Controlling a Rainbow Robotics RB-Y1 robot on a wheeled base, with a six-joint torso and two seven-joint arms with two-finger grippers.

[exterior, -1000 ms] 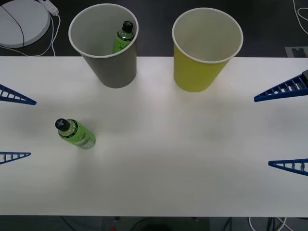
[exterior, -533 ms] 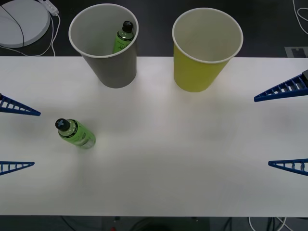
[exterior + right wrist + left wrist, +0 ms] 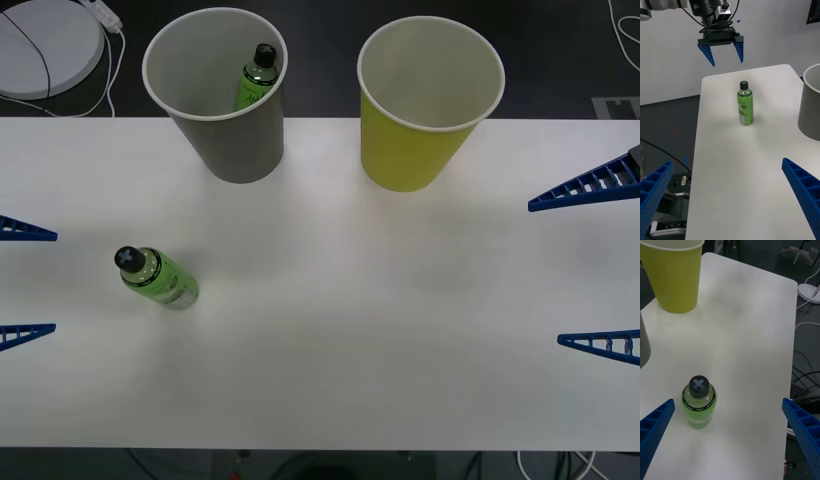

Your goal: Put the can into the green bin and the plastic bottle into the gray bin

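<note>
A: What's nearest on the table (image 3: 330, 330)?

B: The bottle (image 3: 157, 277), standing upright on the left part of the white top, black cap up, resting free with nothing gripping it. In the left wrist view it (image 3: 698, 402) stands between that arm's two blue fingers, apart from both.

A: And the left gripper (image 3: 18, 283)?

B: At the table's left edge, just left of the bottle, fingers spread wide and holding nothing. From the right wrist it (image 3: 721, 49) hangs above the table's far end, beyond the bottle (image 3: 744, 103), tips pointing down.

A: The right gripper (image 3: 590, 264)?

B: Out at the right edge, well apart from the bottle, spread just as wide (and equally empty).

A: Farther back?

B: The gray bin (image 3: 228, 140) stands at the table's far edge, upright, behind the bottle and a little to its right. A second bottle (image 3: 256, 78) of the same kind leans inside it against the wall, cap up. Right of it, apart, is the green bin (image 3: 412, 140), also upright; what can be seen of its pale inside is bare.

A: Beyond the table?

B: A white round disc (image 3: 45, 42) with a cable on the dark floor, far left.
</note>
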